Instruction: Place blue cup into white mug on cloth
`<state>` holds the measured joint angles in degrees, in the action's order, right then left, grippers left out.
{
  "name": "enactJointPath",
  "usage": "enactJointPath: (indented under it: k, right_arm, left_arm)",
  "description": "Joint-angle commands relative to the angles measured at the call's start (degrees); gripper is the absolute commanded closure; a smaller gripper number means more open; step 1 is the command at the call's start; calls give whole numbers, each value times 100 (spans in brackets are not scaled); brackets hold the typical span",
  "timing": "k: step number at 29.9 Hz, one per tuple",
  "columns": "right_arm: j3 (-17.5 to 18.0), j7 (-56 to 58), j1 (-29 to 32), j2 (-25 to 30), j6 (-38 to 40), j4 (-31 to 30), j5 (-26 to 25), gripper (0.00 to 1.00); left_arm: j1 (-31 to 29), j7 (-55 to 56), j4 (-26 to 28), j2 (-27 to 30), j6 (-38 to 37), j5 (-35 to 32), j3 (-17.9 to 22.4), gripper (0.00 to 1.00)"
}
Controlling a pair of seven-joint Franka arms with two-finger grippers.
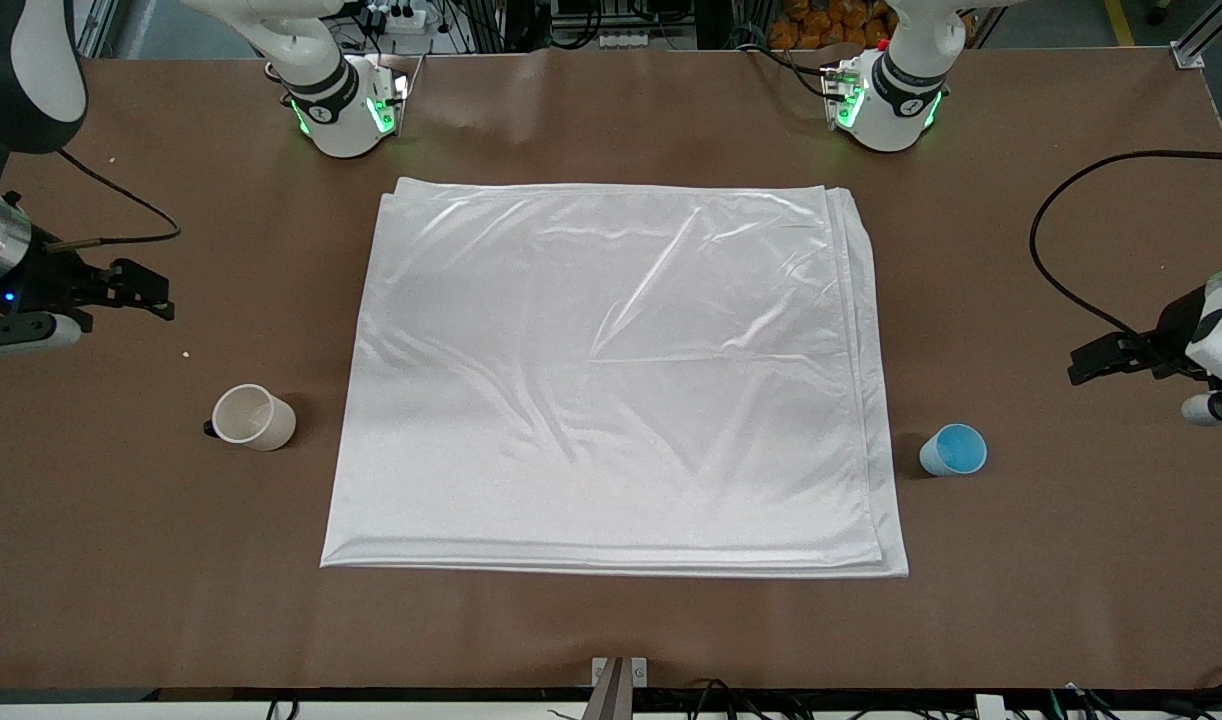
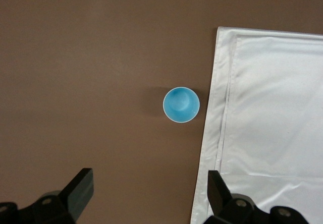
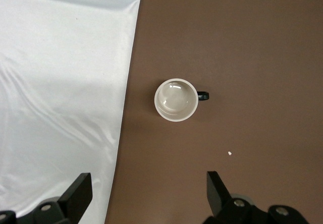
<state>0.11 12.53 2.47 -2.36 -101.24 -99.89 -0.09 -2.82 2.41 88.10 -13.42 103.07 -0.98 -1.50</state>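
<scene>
The right gripper [image 1: 141, 290] hangs over bare table with fingers spread, holding nothing. The mug [image 1: 253, 417] stands off the cloth [image 1: 611, 380], at about eight o'clock from its middle. The cup [image 1: 953, 450] stands just off the cloth, at about four o'clock. The left gripper [image 1: 1096, 360] hangs above, fingers spread too. The cloth looks slippery. A mug put down hard could slide or tip.

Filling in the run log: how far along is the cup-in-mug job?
Nothing is done. The blue cup and the white mug stand on bare table off either side of the cloth, both upright and empty. In hand: nothing; the left end effector hangs open over the cup, the right end effector open over the mug. Left: everything.
</scene>
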Motion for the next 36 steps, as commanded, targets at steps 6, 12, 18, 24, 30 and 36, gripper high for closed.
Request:
enactJointPath:
  k: [6,12,18,24,30,36]
  right_arm:
    - [-11,1856,174,25,-1116,-882,88,2]
    - [-11,2973,236,-159,-1617,-1154,88,10]
    - [-11,4124,324,-414,-2005,-1287,35,7]
    - [-20,5161,447,-704,-2242,-1278,27,4]
    - [-20,6022,429,-994,-2505,-1269,-122,0]
    - [-20,6516,421,-1249,-2787,-1243,-316,0]
  left_arm:
    - [36,-39,93,-301,328,19,-43,0]
    - [18,-47,664,-284,1074,-16,-43,0]
    - [1,-47,963,-337,1541,-16,-43,0]
    - [-17,-47,1008,-705,1962,-16,-34,0]
    - [-78,-47,1069,-1101,2560,-16,-34,0]
    - [-87,-47,1175,-1408,3000,-16,-43,0]
